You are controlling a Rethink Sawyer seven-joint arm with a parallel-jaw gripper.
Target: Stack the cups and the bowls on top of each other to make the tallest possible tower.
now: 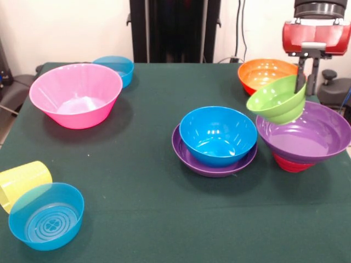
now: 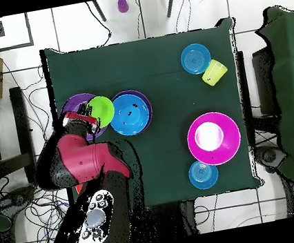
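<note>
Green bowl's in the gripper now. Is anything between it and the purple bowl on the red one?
Nothing visible. The gripper holds the green bowl tilted, by its rim, only partly over the purple bowl, which looks empty and sits on the red bowl.

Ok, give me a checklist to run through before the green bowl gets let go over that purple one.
1. Claw shut on the green bowl rim: ok.
2. Green bowl level: not ok, it hangs tilted.
3. Green bowl over the purple bowl: not ok, it sticks out past its edge.
4. Purple bowl seated on the red bowl: ok, it looks level.
5. Orange bowl clear of the drop: ok, it sits behind.
6. Gap between green bowl and purple bowl: cannot tell.
</note>
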